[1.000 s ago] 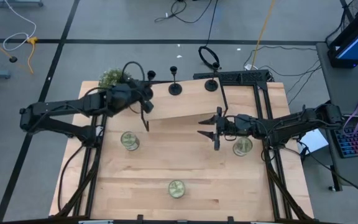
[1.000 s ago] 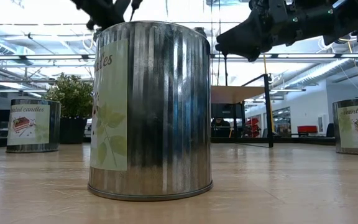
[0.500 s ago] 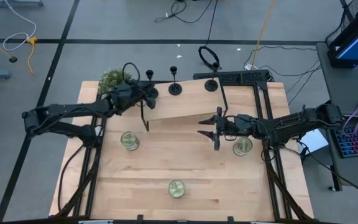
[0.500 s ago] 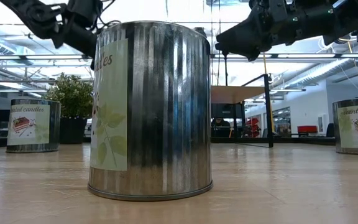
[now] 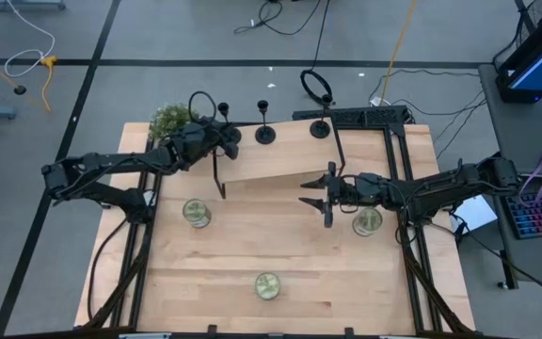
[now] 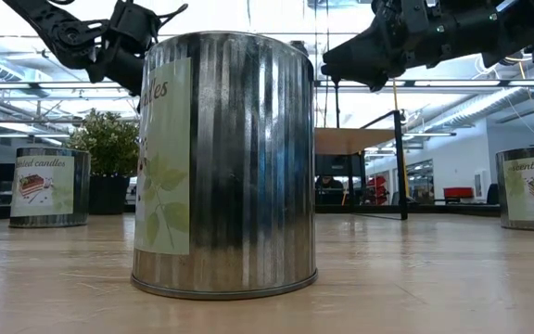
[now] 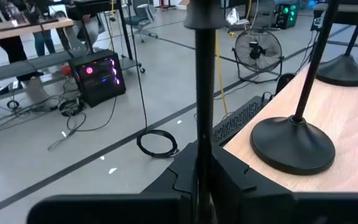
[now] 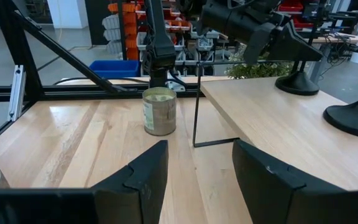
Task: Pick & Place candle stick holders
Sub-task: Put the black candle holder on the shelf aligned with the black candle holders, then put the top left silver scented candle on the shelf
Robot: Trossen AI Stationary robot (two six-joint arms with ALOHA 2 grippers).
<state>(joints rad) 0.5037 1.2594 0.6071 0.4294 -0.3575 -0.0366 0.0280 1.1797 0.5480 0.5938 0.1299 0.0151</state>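
Note:
Three matte-black candle stick holders stand near the far edge of a raised wooden board [image 5: 280,160]. The middle holder [image 5: 264,133] and the right holder [image 5: 320,127] rest upright on their disc bases; they also show in the left wrist view [image 7: 291,144] [image 7: 347,67]. My left gripper [image 5: 222,138] is at the leftmost holder [image 7: 204,74], shut on it; its base is hidden. My right gripper [image 5: 313,194] is open and empty above the table, right of centre. My left gripper pinches the leftmost holder's thin stem [image 7: 204,127] between its two fingers, coming about level from the table's left. The stem stands upright above the fingers, its cup top [image 7: 204,14] up. The gripper hides the base, so I cannot tell whether it is lifted.
Three candle tins stand on the table: left [image 5: 197,213], right [image 5: 367,222] and near centre [image 5: 268,285]. The near one fills the low view [image 6: 225,167]. A small plant [image 5: 169,118] stands at the far left corner. The board rests on a thin black leg [image 8: 196,106].
My left gripper has gone a little toward the table's far edge, to the leftmost holder.

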